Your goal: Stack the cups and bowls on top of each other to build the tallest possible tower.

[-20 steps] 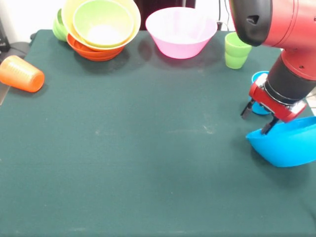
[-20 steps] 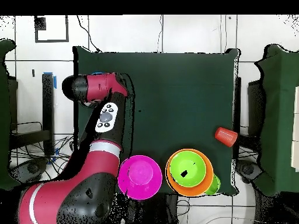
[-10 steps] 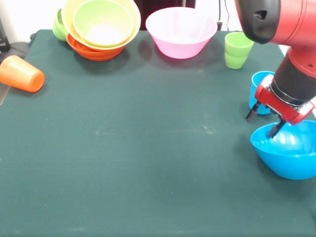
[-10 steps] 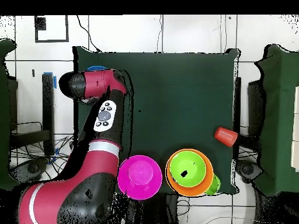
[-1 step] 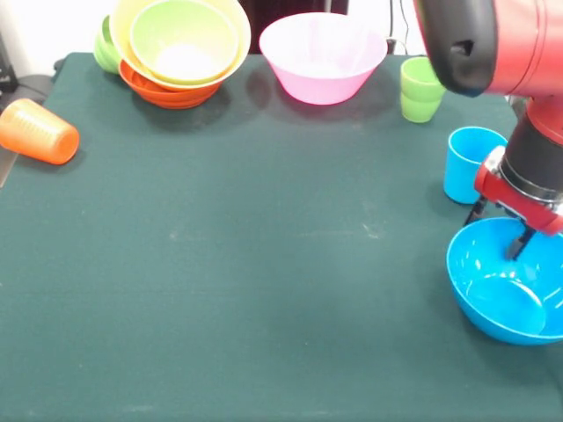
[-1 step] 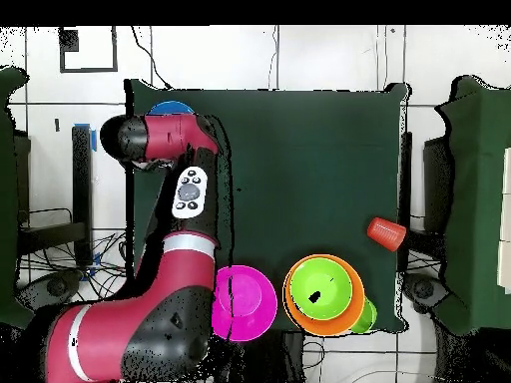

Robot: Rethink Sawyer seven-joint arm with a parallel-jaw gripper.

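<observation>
Dark green cloth covers the table [image 5: 264, 264], and no brand, label or readable writing shows on anything in either view. Largest of all is the red and black arm [image 6: 180, 289], which in the overhead view hides most of what lies under it. Its gripper [image 5: 501, 230] hangs at the rim of the blue bowl [image 5: 506, 286], with the two dark fingers [image 5: 519, 242] spread apart: one outside the far rim, one inside the bowl. Whether they touch the rim I cannot tell. That bowl sits upright at the front view's right edge; from above only a blue sliver of it [image 6: 170, 108] shows past the arm. Next in size, the pile of nested bowls [image 5: 180, 48] stands at the far left corner, lime green inside pale yellow inside orange, with a small green bowl [image 5: 106, 48] just behind it. The pink bowl [image 5: 323, 57] stands alone near the far edge. Smaller, the orange cup [image 5: 38, 132] lies on its side at the left edge. The lime green cup [image 5: 420, 90] stands upright beside the pink bowl, and the light blue cup [image 5: 471, 163] stands upright just beyond the blue bowl; both are seen only from the front, being hidden by the arm from above.
</observation>
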